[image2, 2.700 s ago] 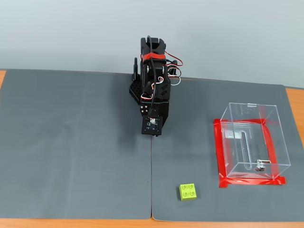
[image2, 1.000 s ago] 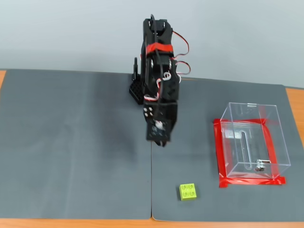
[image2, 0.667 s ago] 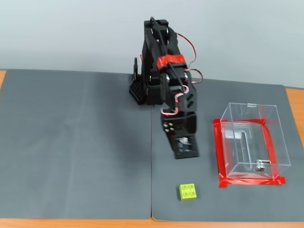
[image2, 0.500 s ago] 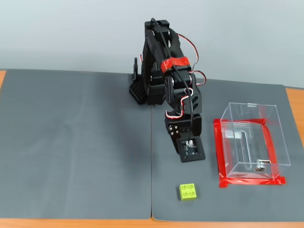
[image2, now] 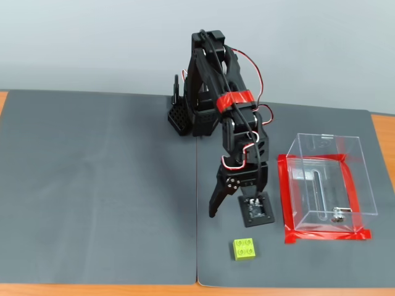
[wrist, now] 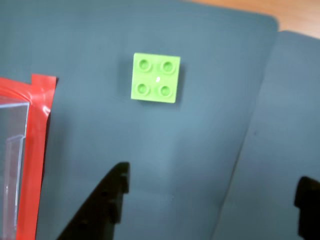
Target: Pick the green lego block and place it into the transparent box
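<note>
The green lego block [wrist: 155, 78] lies flat on the dark grey mat, studs up, in the upper middle of the wrist view. In the fixed view the block [image2: 245, 248] sits near the mat's front edge, just in front of the arm. My gripper [wrist: 210, 200] is open and empty; its two black fingers stand wide apart at the bottom of the wrist view, short of the block. In the fixed view the gripper [image2: 227, 208] hangs above the mat, behind the block. The transparent box [image2: 364, 185] stands to the right of the gripper; its clear wall [wrist: 12, 150] shows at the left edge of the wrist view.
Red tape [image2: 327, 235] frames the box's base and shows in the wrist view [wrist: 35, 150]. Two grey mats meet at a seam [image2: 197, 216]. A small metal piece [image2: 337, 216] lies inside the box. Bare wooden table [wrist: 300, 15] shows beyond the mat.
</note>
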You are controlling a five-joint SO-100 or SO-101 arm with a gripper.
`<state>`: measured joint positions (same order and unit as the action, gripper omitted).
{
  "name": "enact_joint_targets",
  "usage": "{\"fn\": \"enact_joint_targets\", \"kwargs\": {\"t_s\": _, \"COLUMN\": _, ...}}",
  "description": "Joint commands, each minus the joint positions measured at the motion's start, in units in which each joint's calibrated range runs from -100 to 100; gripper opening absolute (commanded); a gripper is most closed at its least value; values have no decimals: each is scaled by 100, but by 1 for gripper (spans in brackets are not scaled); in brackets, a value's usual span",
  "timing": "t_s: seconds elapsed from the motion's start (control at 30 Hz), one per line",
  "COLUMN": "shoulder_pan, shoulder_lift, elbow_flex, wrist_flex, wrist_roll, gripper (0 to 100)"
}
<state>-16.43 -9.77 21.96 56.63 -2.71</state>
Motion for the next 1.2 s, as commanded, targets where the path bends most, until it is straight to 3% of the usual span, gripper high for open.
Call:
{"fn": "enact_joint_targets", "kwargs": {"t_s": 0.0, "shoulder_pan": -166, "shoulder_lift": 100, "elbow_flex": -292, "wrist_flex": -308, "wrist_roll": -13, "gripper": 38}}
{"fn": "enact_joint_targets", "kwargs": {"t_s": 0.27, "shoulder_pan": -196, "shoulder_lift": 820, "elbow_flex": -409, "wrist_flex": -1210, "wrist_roll": -8, "gripper": 38}}
{"fn": "enact_joint_targets", "kwargs": {"t_s": 0.67, "shoulder_pan": -375, "shoulder_lift": 2075, "elbow_flex": -1757, "wrist_flex": -1167, "wrist_roll": -23, "gripper": 38}}
{"fn": "enact_joint_targets", "kwargs": {"t_s": 1.17, "shoulder_pan": -367, "shoulder_lift": 2329, "elbow_flex": -1486, "wrist_flex": -1219, "wrist_roll": -13, "gripper": 38}}
